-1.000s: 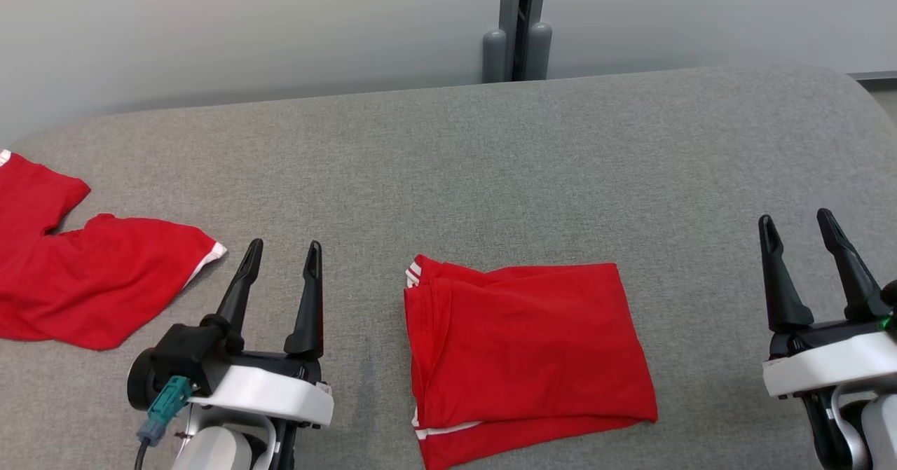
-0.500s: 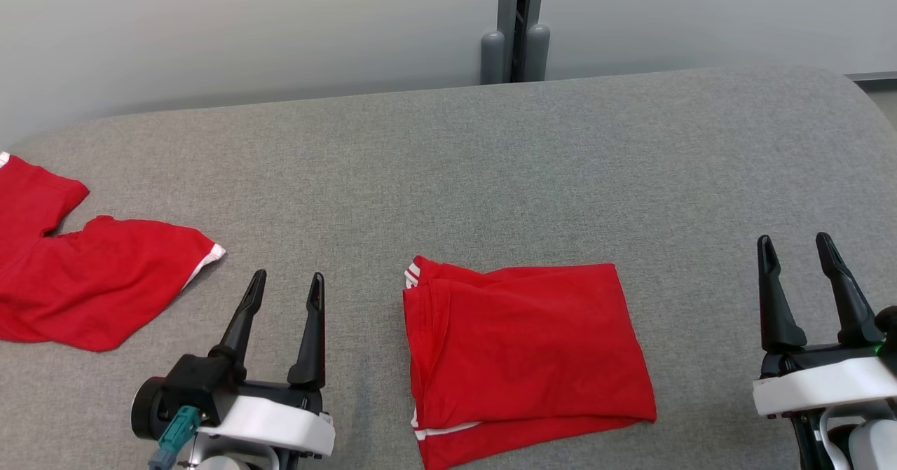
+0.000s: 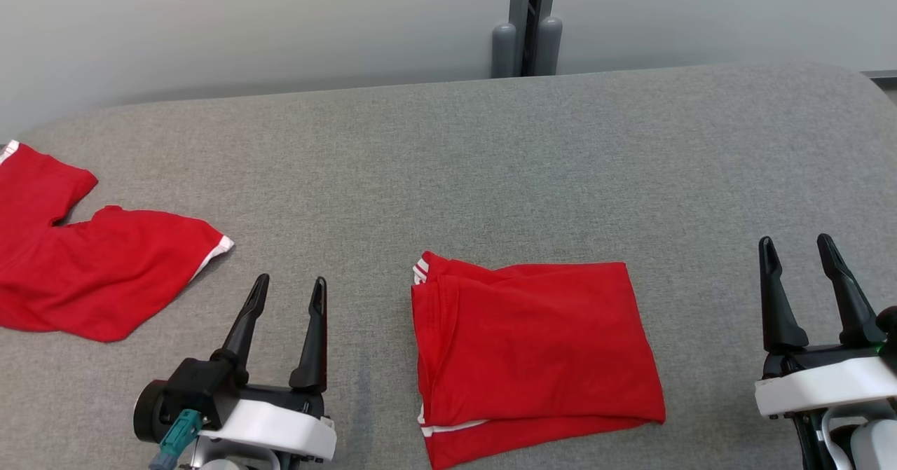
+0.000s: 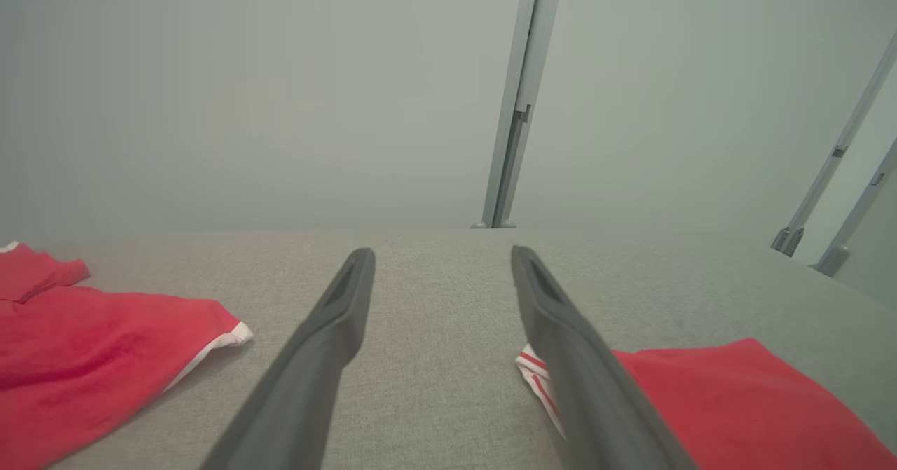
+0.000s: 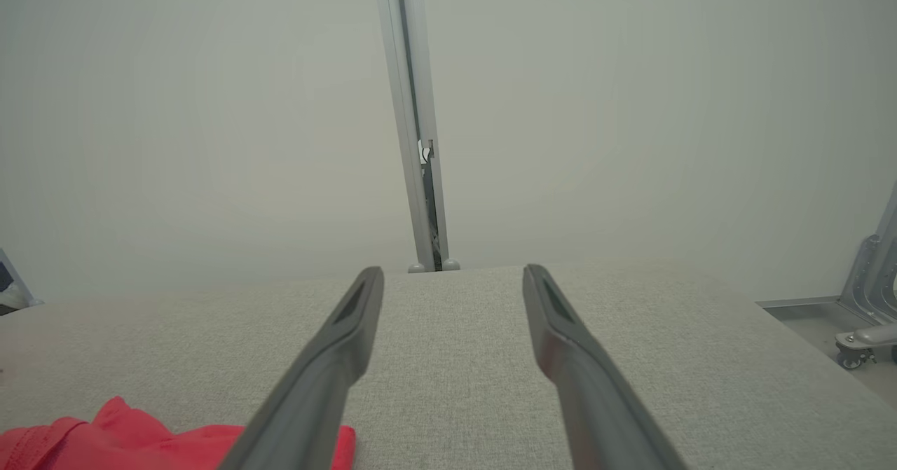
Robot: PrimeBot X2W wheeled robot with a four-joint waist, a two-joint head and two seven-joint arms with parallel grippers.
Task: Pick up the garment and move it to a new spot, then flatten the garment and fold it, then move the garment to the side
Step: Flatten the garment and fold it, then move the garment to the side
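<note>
now both the left pincer (image 3: 291,281) and right pincer (image 3: 795,241) stand spread and empty, the folded garment (image 3: 536,358) lying between them, nearer the left; a one-sided pinch could drag its layers apart.

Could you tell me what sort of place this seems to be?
Likely a robot test space for folding practice: a grey fabric-covered table, a folded red garment and a loose red garment on it, pale partition walls with a metal post.
</note>
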